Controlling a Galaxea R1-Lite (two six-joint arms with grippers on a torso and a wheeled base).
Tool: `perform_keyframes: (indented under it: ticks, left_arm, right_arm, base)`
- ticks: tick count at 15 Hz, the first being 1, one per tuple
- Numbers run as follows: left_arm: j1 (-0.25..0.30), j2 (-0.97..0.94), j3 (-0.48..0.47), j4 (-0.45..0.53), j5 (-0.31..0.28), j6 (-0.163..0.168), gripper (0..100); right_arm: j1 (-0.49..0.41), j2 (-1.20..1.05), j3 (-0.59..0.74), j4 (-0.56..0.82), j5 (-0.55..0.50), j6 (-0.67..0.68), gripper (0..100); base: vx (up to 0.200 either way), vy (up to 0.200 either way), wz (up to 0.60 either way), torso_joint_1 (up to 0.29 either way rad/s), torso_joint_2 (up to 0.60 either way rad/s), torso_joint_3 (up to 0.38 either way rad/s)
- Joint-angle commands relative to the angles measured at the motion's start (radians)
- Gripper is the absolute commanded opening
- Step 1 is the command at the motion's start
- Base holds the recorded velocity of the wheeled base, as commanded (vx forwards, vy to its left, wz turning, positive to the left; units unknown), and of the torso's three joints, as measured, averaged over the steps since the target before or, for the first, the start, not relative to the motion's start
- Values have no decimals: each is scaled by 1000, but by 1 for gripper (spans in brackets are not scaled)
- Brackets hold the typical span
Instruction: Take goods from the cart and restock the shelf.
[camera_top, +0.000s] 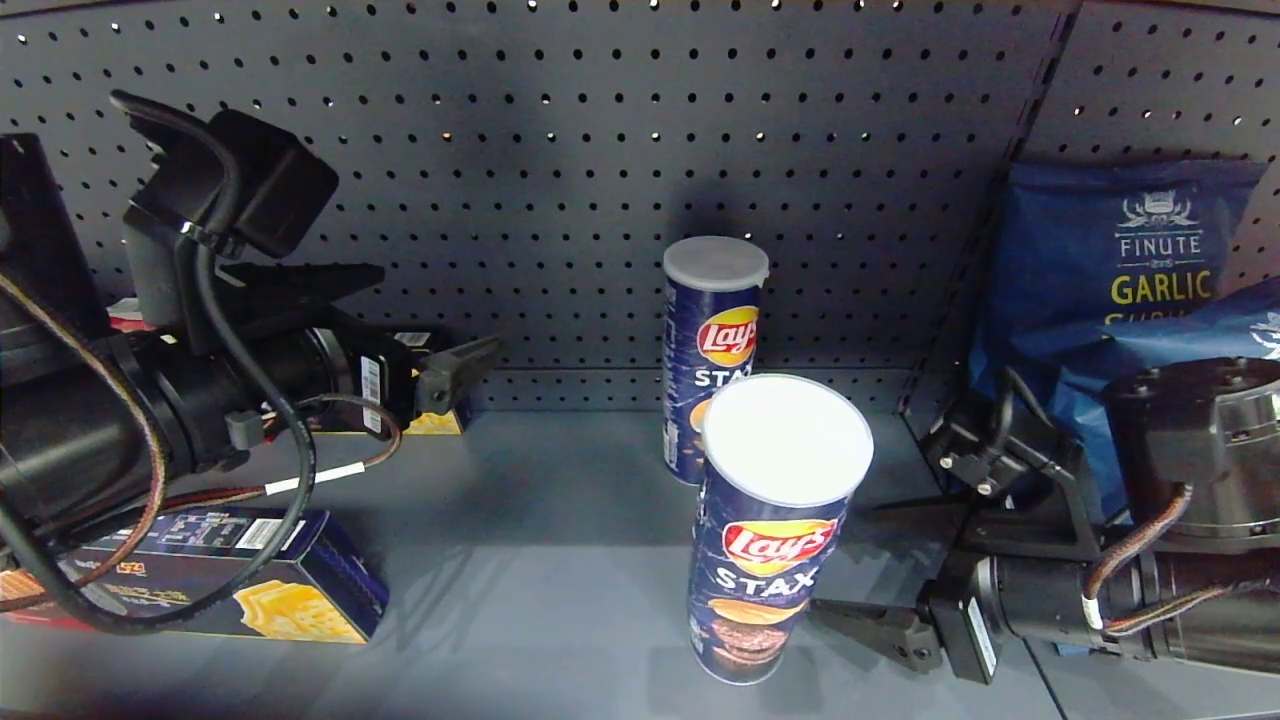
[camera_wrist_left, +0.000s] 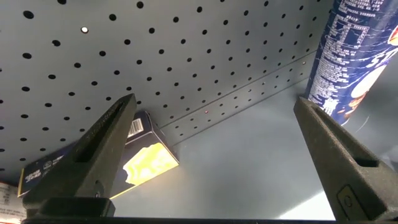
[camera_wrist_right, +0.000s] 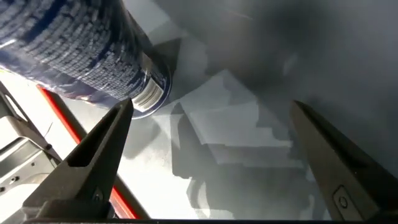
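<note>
Two blue chip cans stand upright on the grey shelf (camera_top: 540, 560): one at the back (camera_top: 713, 350) by the pegboard, one nearer the front (camera_top: 770, 540). My right gripper (camera_top: 850, 556) lies low on the shelf just right of the front can, open and holding nothing. In the right wrist view the front can (camera_wrist_right: 81, 50) sits beyond one side of the open right gripper (camera_wrist_right: 212, 106). My left gripper (camera_top: 450, 368) hovers open at the left, well clear of both cans. The left wrist view shows the left gripper (camera_wrist_left: 214, 102) open, with the back can (camera_wrist_left: 354, 56) past one finger.
A dark blue cracker box (camera_top: 250, 585) lies flat at the front left. A second box (camera_top: 437, 421) (camera_wrist_left: 143, 158) rests against the pegboard behind the left gripper. Blue snack bags (camera_top: 1120, 300) lean beyond a shelf divider on the right. Bare shelf lies between the boxes and the cans.
</note>
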Motion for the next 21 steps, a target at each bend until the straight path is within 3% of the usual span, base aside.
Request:
perform_keyframes:
  ticks: [1, 21]
  left_arm:
    - [1, 2, -1, -1, -2, 0, 100]
    - [15, 24, 1, -24, -2, 0, 100]
  right_arm:
    - [1, 15, -7, -2, 1, -2, 100]
    - [11, 72, -38, -2, 1, -3, 100]
  base:
    - [0, 0, 0, 0, 0, 0]
    - [0, 0, 0, 0, 0, 0]
